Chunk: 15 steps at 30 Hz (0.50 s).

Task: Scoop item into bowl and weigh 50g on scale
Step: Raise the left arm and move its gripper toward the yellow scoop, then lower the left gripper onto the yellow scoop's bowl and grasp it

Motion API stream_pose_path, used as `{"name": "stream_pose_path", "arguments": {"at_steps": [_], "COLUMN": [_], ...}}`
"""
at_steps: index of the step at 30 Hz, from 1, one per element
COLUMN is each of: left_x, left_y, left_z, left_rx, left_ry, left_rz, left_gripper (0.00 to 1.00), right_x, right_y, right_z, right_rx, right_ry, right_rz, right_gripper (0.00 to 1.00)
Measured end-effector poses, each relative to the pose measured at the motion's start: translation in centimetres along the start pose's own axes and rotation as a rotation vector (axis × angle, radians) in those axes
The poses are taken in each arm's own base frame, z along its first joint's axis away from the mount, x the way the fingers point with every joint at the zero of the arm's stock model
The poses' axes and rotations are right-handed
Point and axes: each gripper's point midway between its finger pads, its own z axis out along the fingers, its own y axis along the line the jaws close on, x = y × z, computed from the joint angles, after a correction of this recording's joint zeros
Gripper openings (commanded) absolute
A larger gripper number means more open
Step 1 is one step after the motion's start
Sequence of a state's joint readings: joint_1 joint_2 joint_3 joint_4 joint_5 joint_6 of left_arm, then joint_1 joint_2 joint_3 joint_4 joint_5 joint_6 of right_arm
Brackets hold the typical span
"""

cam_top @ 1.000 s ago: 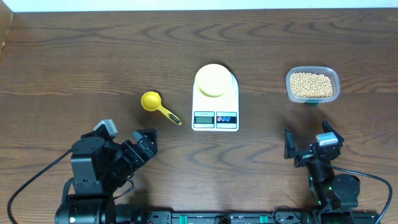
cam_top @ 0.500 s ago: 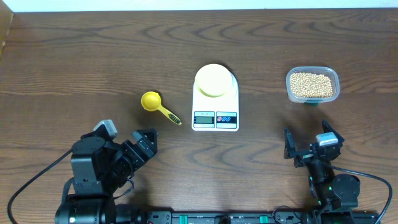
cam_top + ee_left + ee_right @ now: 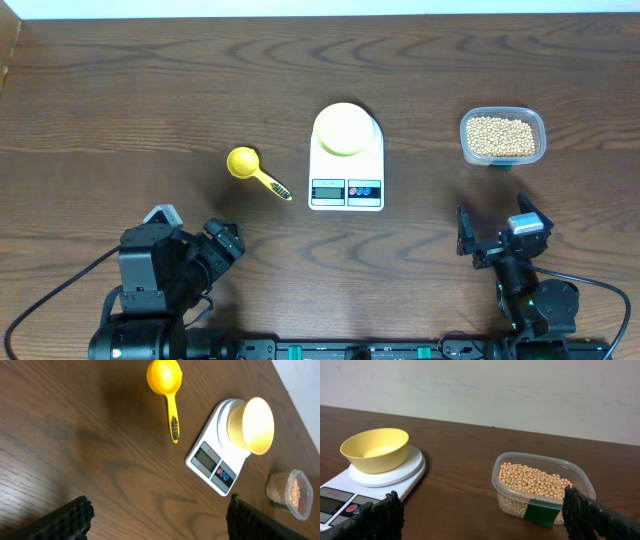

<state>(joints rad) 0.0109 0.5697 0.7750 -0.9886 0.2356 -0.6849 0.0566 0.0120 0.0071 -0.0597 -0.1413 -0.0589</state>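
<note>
The beans (image 3: 532,480), small, round and tan, fill a clear plastic tub (image 3: 503,136) with rounded corners at the far right of the table (image 3: 120,90). Left of it and well apart, the smooth pale-yellow bowl (image 3: 343,129) sits upright on the round platform of the white scale (image 3: 346,188). The scale's display and three buttons face the near edge. A yellow plastic spoon (image 3: 243,162) lies left of the scale, its cup to the far left and its handle pointing near-right, touching nothing.

The left gripper (image 3: 223,243) hangs well above the table at the near left, angled toward the spoon and scale. Its ridged black fingers (image 3: 75,517) are spread wide with nothing between them. The right gripper (image 3: 492,228) sits at the near right, level and facing the tub, jaws likewise spread and holding nothing. Open dark wood grain lies between each gripper and the objects, and across the far half of the table.
</note>
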Motion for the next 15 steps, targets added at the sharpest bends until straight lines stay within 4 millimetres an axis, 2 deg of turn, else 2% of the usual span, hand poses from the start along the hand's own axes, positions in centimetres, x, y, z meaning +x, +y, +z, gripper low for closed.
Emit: {"name": "stream_pose_path", "arguments": {"at_steps": [8, 15], "left_x": [-0.7, -1.6], "left_y": [0.6, 1.2], "left_z": [0.2, 2.5], "left_rx": [-0.042, -0.156], "left_ry": [-0.030, 0.034], "left_rz": [-0.049, -0.089], "left_gripper": [0.78, 0.75], "right_x": [0.0, 0.0], "right_y": [0.0, 0.0], "right_z": [0.0, 0.0], "right_rx": [0.000, 0.000], "right_ry": [0.000, 0.000], "right_rz": [0.000, 0.000], "right_gripper": [0.99, 0.99]}}
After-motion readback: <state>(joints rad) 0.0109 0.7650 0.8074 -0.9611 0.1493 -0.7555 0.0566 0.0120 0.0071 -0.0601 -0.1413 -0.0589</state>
